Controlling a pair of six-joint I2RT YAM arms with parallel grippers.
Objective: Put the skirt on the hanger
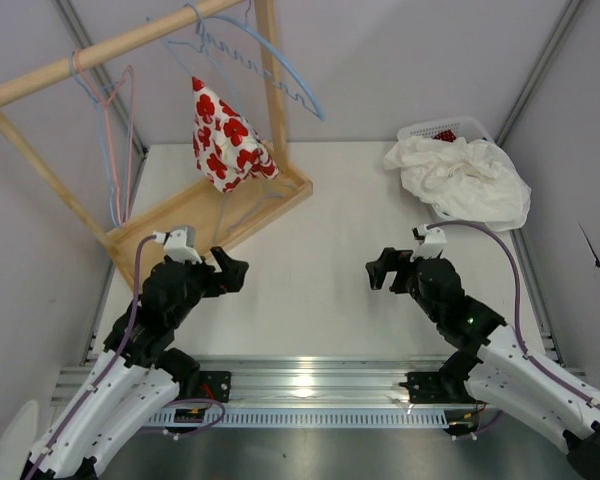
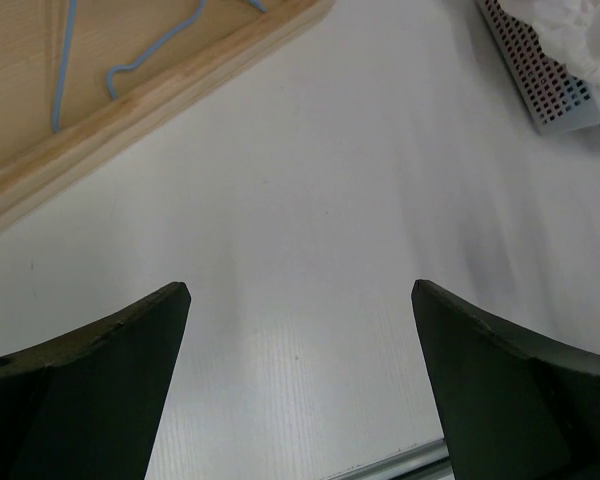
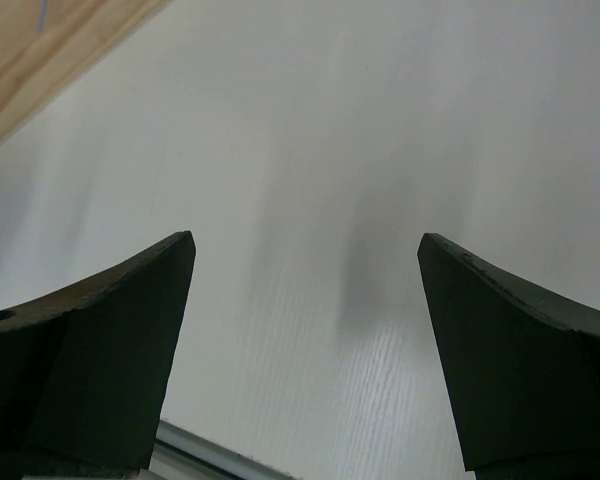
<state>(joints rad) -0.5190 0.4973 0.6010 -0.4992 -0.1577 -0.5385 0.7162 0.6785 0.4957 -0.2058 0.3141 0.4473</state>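
— What do we have on the white table (image 1: 330, 250)?
— We see the wooden rack's base (image 1: 260, 207) at ten o'clock, and at two o'clock a white basket (image 1: 420, 130) heaped with white cloth (image 1: 460, 175).

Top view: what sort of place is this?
Probably a lab test cell staged for clothes handling, not a home: bare white walls, a metal rail, a wooden rack with hangers, and a laundry basket on a white table.

no readable text, no labels, no brands, no numbers anywhere
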